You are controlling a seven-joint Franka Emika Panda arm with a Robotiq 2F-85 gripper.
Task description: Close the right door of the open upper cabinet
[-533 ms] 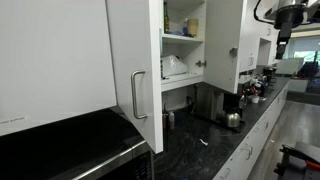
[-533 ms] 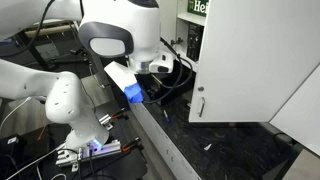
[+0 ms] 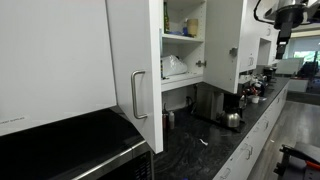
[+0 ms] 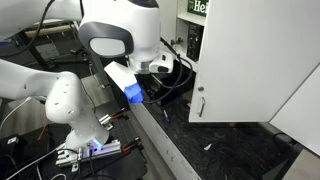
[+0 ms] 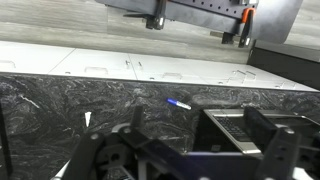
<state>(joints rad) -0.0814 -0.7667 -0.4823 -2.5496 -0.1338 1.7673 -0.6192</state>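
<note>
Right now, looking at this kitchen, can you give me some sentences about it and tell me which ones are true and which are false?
1. Both doors of the upper cabinet stand open. True.
2. The robot's hand is gripping a door. False: it hovers over the dark countertop, away from the right door, and holds nothing.
3. A small blue pen lies on the countertop. True.
4. The cabinet's shelves are bare. False: a yellow box stands on an upper shelf and a white container sits on the shelf below it.
</note>
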